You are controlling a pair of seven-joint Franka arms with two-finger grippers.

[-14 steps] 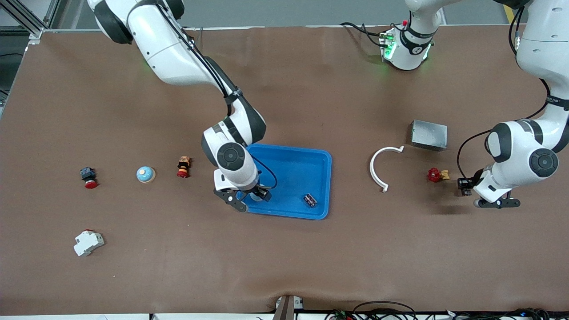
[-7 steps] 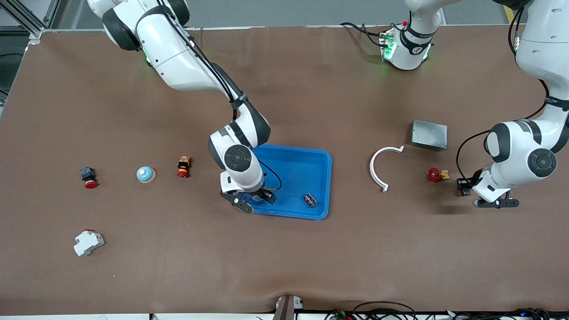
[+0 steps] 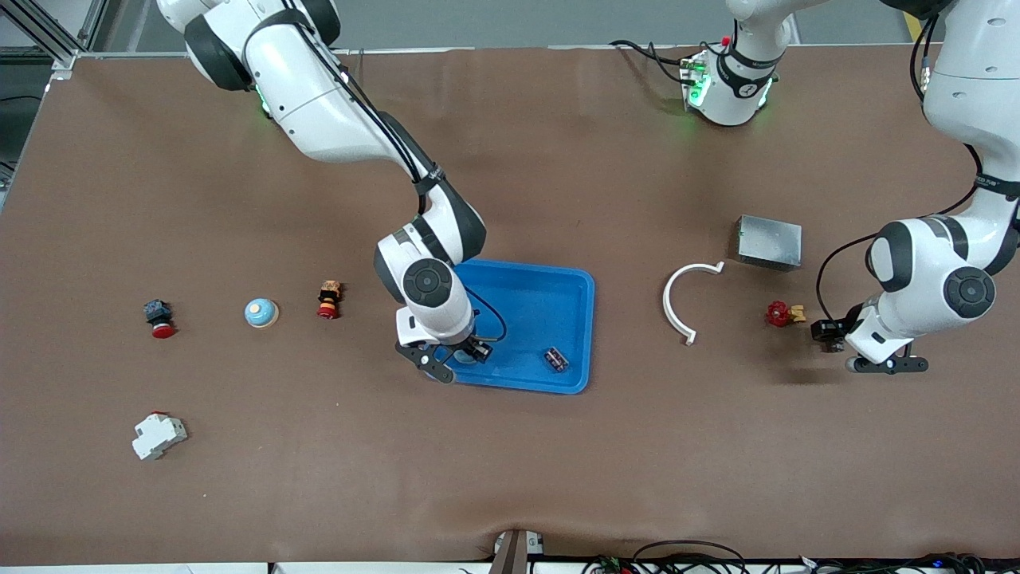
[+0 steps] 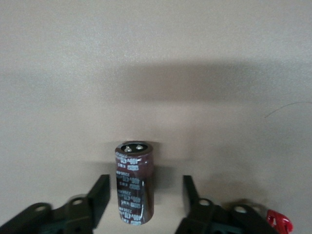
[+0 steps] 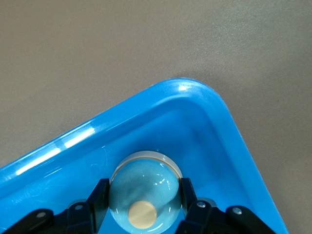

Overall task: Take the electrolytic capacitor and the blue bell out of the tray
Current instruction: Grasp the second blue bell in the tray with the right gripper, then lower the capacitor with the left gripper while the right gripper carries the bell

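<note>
My right gripper (image 3: pixel 454 363) is low in the corner of the blue tray (image 3: pixel 558 279) nearest the front camera, toward the right arm's end. In the right wrist view its fingers (image 5: pixel 100 192) press both sides of a light-blue bell (image 5: pixel 146 178) with a tan button, over the tray floor (image 5: pixel 204 141). A dark capacitor (image 3: pixel 556 359) lies in the tray. My left gripper (image 3: pixel 884 364) is at the left arm's end of the table. In the left wrist view it is open (image 4: pixel 145 181) around a brown capacitor (image 4: pixel 134 183), with a gap on each side.
A second bell (image 3: pixel 261 312), two red push buttons (image 3: pixel 328 299) (image 3: pixel 158 317) and a white breaker (image 3: pixel 158 434) lie toward the right arm's end. A white curved piece (image 3: pixel 675 322), a grey box (image 3: pixel 769 241) and a red valve (image 3: pixel 779 313) lie near the left gripper.
My right gripper has come down a little in the corner of the tray and closed on the bell. My left gripper has opened wider.
</note>
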